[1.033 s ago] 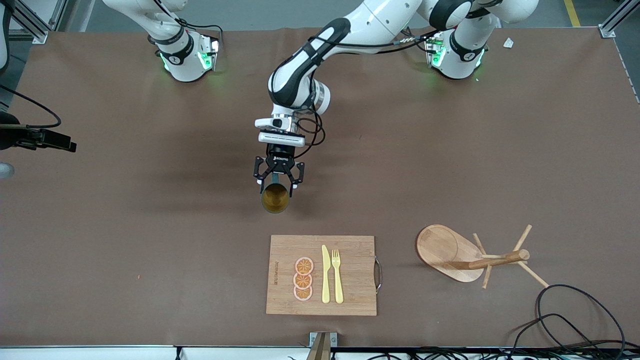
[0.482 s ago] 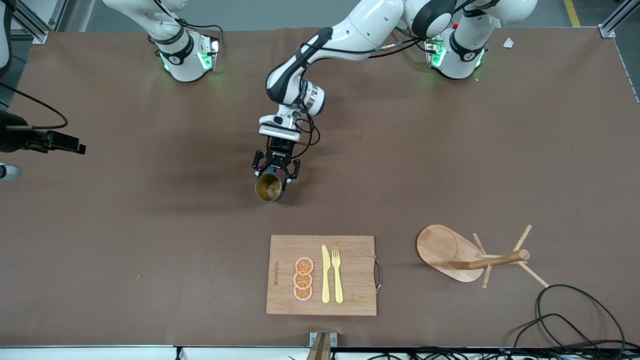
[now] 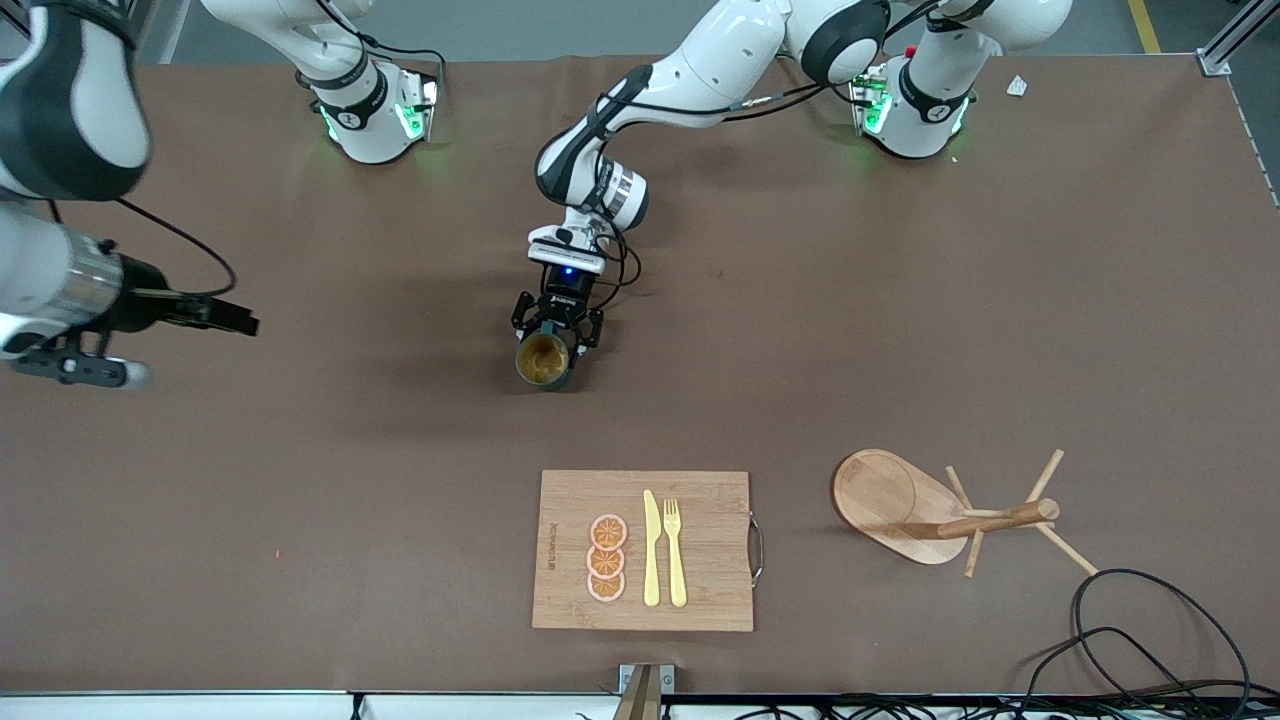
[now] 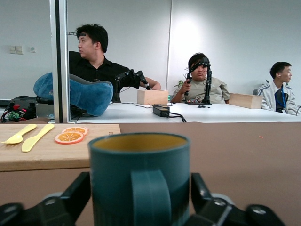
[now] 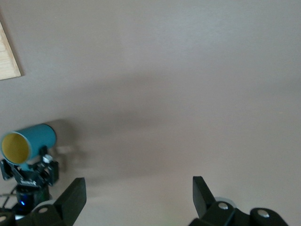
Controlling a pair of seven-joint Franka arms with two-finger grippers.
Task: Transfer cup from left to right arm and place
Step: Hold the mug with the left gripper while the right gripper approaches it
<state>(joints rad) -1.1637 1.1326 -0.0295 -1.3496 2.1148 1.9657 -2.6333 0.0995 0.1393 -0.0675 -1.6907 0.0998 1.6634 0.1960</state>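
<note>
The dark teal cup (image 3: 543, 361) with a yellow-brown inside stands upright at or just over the table, its mouth turned toward the front camera. My left gripper (image 3: 557, 338) is letting go of its sides over the middle of the table, between the arm bases and the cutting board. In the left wrist view the cup (image 4: 139, 179) fills the space between the fingers (image 4: 79, 192), handle toward the camera. My right gripper (image 3: 238, 321) is open and empty over the table toward the right arm's end. Its wrist view (image 5: 136, 197) shows the cup (image 5: 29, 141) some way off.
A wooden cutting board (image 3: 710, 500) with orange slices (image 3: 607, 558), a yellow knife (image 3: 651, 548) and a fork (image 3: 675, 550) lies nearer the front camera than the cup. A wooden mug tree (image 3: 905, 505) stands upright toward the left arm's end. Cables (image 3: 1150, 620) lie at the front corner.
My right arm has swung in from the table's end toward the middle. My left gripper has drawn the cup slightly back toward the bases and turned a little.
</note>
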